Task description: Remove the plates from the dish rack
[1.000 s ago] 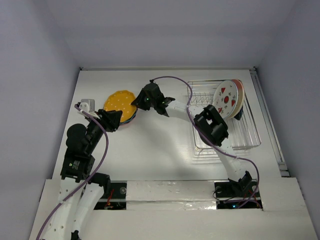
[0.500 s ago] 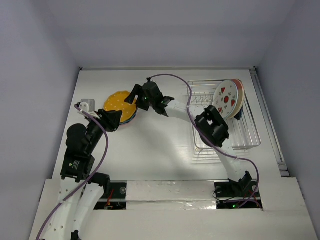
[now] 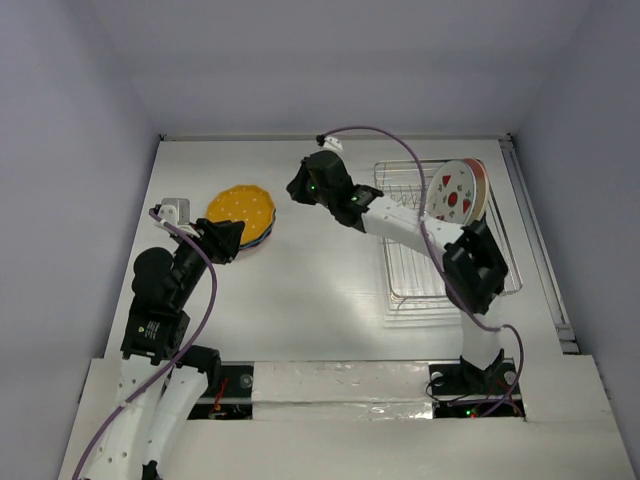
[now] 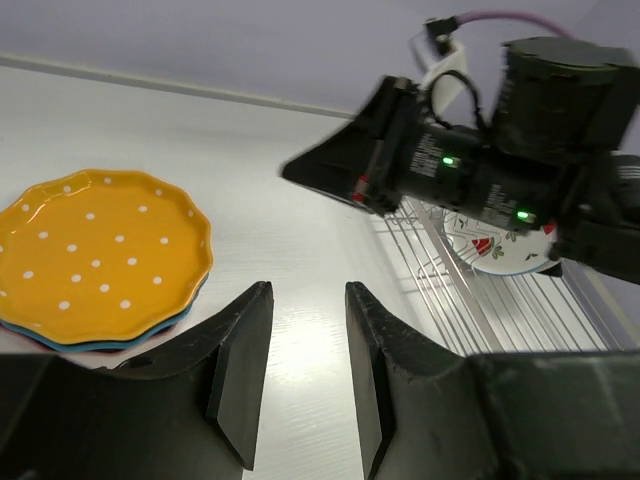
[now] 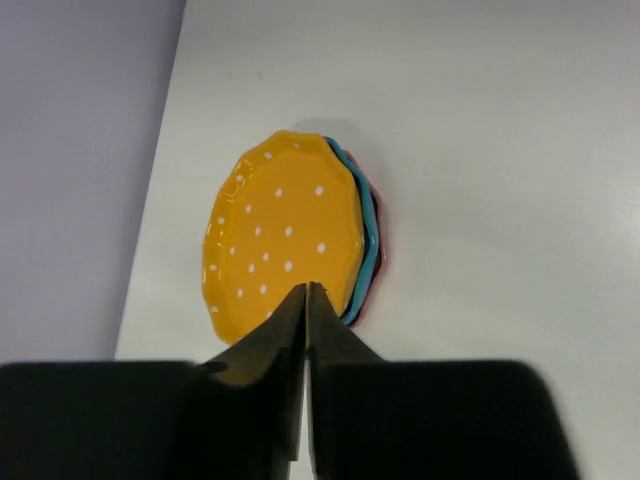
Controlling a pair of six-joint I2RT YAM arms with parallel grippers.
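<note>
The orange scalloped plate (image 3: 242, 207) lies on top of a stack with the teal plate (image 5: 368, 235) and the red plate (image 5: 381, 250) at the table's left. My right gripper (image 3: 294, 189) is shut and empty, hovering just right of the stack. The wire dish rack (image 3: 497, 275) stands at the right. In it the strawberry plate (image 3: 452, 193) stands upright, with a pink-edged plate (image 3: 479, 185) close behind. I cannot see the navy plate. My left gripper (image 3: 230, 240) is open and empty just in front of the stack.
The right arm's forearm reaches across the rack's left part (image 3: 400, 220). In the left wrist view the orange plate (image 4: 95, 250) is at left, the right gripper (image 4: 300, 170) is ahead and the rack (image 4: 480, 300) is at right. Walls enclose the table.
My right gripper let go of the orange plate on the stack, drew back to the right toward the rack, and shut. The left arm has not moved.
</note>
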